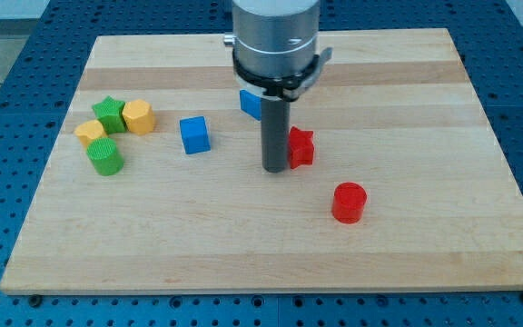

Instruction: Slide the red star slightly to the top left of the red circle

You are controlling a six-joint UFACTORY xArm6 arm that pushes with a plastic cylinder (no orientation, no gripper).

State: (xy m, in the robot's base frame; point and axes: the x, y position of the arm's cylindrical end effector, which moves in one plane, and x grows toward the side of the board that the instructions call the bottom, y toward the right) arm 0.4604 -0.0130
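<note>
The red star (301, 146) lies near the middle of the wooden board (271, 263). The red circle (349, 202) stands below and to the right of it, a short gap apart. My tip (274, 168) rests on the board right at the star's left side, touching or nearly touching it. The rod partly hides the star's left edge.
A blue block (251, 104) sits behind the rod, partly hidden. A blue cube (194, 134) lies left of the tip. At the view's left are a green star (110, 114), a yellow hexagon (138, 117), a yellow block (89, 133) and a green cylinder (105, 156).
</note>
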